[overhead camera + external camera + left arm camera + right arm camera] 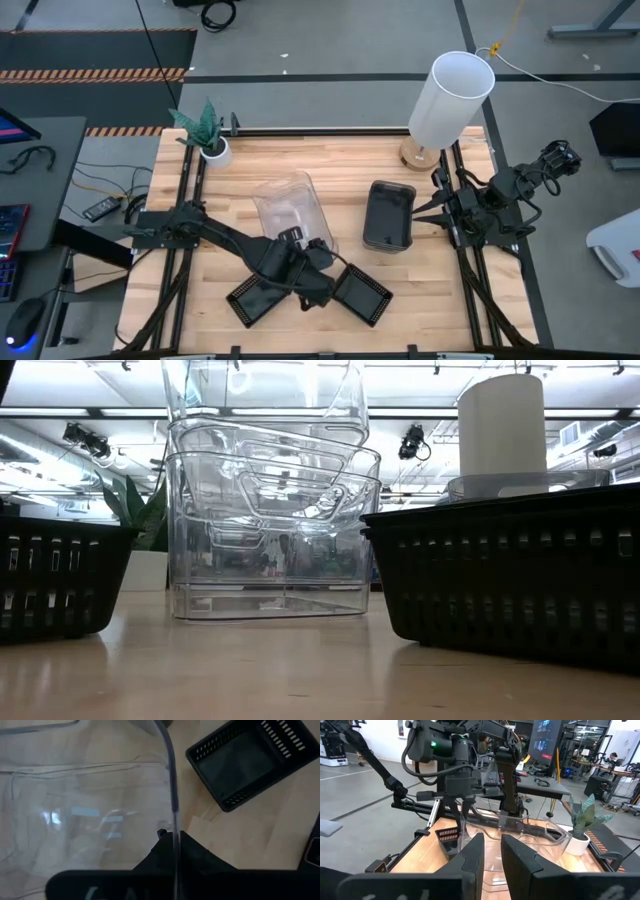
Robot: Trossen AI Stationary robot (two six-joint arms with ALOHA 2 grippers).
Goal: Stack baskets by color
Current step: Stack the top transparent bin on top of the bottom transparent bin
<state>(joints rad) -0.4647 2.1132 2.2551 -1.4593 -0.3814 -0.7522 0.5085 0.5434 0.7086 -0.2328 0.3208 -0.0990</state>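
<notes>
A stack of clear baskets (pixel 270 560) stands mid-table, its bottom on the wood. Over it hangs another clear basket (pixel 290 208) (pixel 265 390), with my left gripper (pixel 303 250) (pixel 172 837) shut on it. Whether its lower part touches the stack, I cannot tell. Two black baskets (pixel 258 298) (pixel 362 296) lie near the front edge on either side of that gripper. A smoky grey basket (pixel 389 215) sits right of centre. My right gripper (pixel 492 855) waits at the right edge, level, mostly shut, with nothing between its fingers. My left gripper pinches the clear basket's near end wall at its rim (pixel 173 817), with one finger (pixel 155 852) on one face of the wall and the other finger on the opposite face. The fingers slant down from the near side. The basket is lifted off the table.
A white cylindrical lamp shade (pixel 452 98) stands at the far right of the table. A small white plant pot (pixel 214 150) with a green plant stands at the far left. Bare wood lies between the black baskets and the front edge (pixel 320 340).
</notes>
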